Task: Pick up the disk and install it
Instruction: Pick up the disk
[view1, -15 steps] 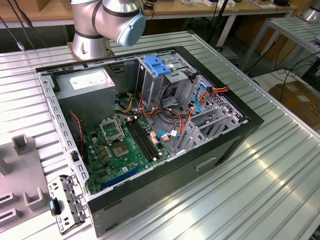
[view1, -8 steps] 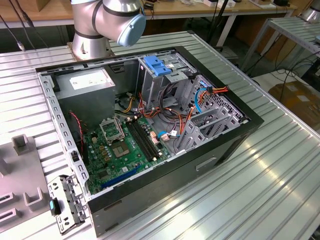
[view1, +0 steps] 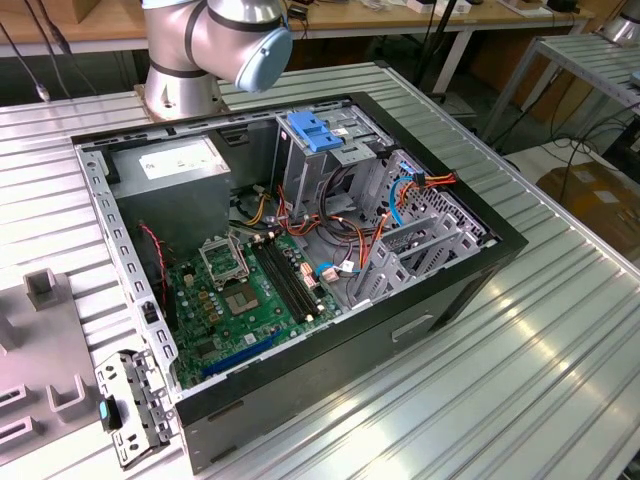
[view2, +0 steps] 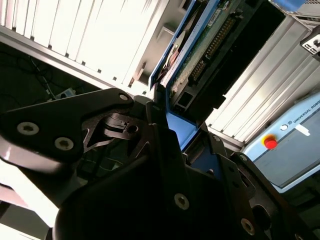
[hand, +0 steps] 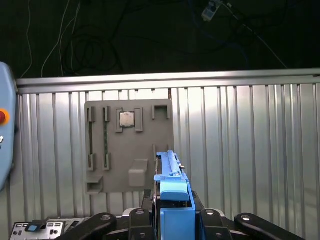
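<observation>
one flat black-and-silver hard drive with blue plastic side rails, the disk (hand: 169, 167), pinched edge-on between the jaws of the black metal gripper (hand: 172, 212) in the first wrist view. seen there against a ribbed aluminium table (hand: 250, 150), just beside a grey slotted fixture plate (hand: 100, 150) carrying a small square silver chip (hand: 126, 119). turns a green circuit-board side to the second wrist view, with a red button (view2: 270, 143) off beyond it. in the exterior view, an open black computer case (view1: 300, 385) on the table: green motherboard (view1: 235, 300) on its floor, blue-latched metal cage (view1: 315, 132) at the far end.
</observation>
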